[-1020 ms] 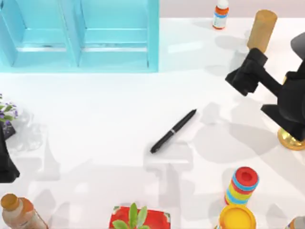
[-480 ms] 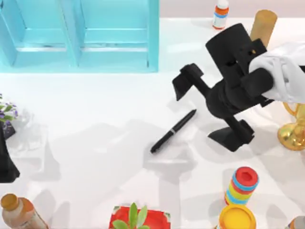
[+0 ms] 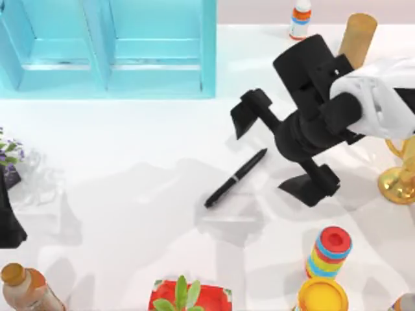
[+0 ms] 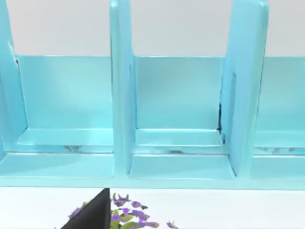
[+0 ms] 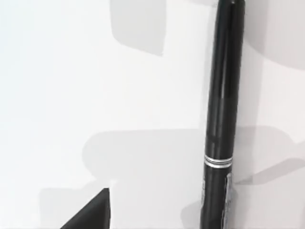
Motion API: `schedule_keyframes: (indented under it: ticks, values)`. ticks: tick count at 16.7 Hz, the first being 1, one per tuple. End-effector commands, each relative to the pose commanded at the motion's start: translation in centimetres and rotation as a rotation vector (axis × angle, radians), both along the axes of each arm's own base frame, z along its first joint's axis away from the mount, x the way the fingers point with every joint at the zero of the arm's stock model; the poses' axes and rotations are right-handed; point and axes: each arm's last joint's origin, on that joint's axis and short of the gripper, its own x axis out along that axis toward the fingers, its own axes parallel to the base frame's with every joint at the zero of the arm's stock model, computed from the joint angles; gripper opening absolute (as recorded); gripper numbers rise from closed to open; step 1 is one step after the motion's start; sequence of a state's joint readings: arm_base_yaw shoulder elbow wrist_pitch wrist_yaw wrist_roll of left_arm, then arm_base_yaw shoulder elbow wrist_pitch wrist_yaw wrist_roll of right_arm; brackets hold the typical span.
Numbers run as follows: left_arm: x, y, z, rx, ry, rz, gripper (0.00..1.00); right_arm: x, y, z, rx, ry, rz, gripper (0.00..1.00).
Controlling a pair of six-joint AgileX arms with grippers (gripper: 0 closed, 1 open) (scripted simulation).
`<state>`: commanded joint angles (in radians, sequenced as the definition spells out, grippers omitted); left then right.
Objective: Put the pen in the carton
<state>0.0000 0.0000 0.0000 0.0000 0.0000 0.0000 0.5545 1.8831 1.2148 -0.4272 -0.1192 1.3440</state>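
Observation:
The slim black pen [image 3: 235,178] lies slantwise on the white table near its middle; in the right wrist view the pen [image 5: 221,119] is close below, its silver band showing. My right gripper [image 3: 280,148] hovers just right of and above the pen, open wide, with one finger [image 3: 249,110] beyond the pen's upper end and the other finger [image 3: 311,186] to its right. The turquoise carton [image 3: 209,48] stands at the back left, its open compartments [image 4: 176,95] facing the left wrist camera. My left gripper [image 3: 8,223] is parked at the table's left edge, open.
A small orange-capped bottle [image 3: 300,18] and a wooden cylinder [image 3: 356,40] stand at the back right. A golden object [image 3: 399,188] is at the right edge. Stacked coloured rings [image 3: 331,253], a yellow lid [image 3: 322,297], a red plant pot [image 3: 188,297], a brown bottle [image 3: 23,288] and purple flowers [image 3: 10,155] line the front and left.
The right arm swung in from the right edge to above the pen, its fingers spread wide, then edged slightly leftward. The pen and the left arm have not moved.

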Motion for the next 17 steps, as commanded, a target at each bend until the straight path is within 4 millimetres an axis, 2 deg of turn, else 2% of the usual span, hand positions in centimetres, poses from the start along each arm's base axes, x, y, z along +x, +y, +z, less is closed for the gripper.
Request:
schedule_keyframes:
  ticks: [2, 8, 13, 17]
  values:
    - [0.0, 0.0, 0.0, 0.000, 0.000, 0.000, 1.00, 0.7, 0.8, -1.5, 0.000, 0.001, 0.000, 1.00]
    - [0.0, 0.0, 0.0, 0.000, 0.000, 0.000, 1.00, 2.8, 3.1, -7.9, -0.004, 0.006, 0.000, 1.00]
    - [0.0, 0.0, 0.0, 0.000, 0.000, 0.000, 1.00, 3.0, 3.3, -8.5, -0.002, 0.003, 0.000, 1.00]
    - [0.0, 0.0, 0.0, 0.000, 0.000, 0.000, 1.00, 3.0, 3.3, -8.5, -0.002, 0.003, 0.000, 0.70]
